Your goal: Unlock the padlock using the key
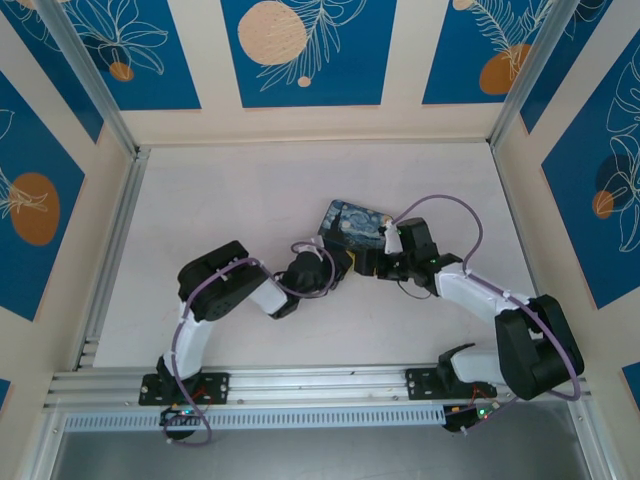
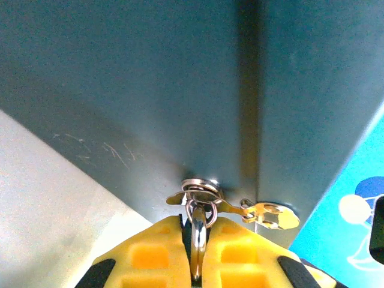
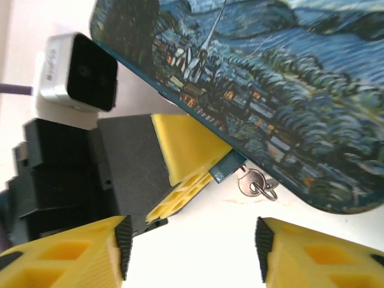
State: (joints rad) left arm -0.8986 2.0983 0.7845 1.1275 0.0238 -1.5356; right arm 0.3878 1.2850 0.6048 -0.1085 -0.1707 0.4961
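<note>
1. Two arms meet mid-worktop in the top view. Elbows are splayed outward, with the left gripper and right gripper nose to nose at the near edge of the night-sky tin.
2. Right wrist view: the bluish padlock pokes from the left jaws, right at the tin's edge. The key touches its free end and looks seated, its ring dangling. Right jaws stand apart, empty, short of the key.
3. Left wrist view: left jaws are pinched shut on the padlock, thin metal showing between the pads, the tin's dark side close ahead.
4. Handling, as I judge it: both pieces are tiny, light, rigid and slick. Take the key by its flat head; the loose ring may foul.
</note>
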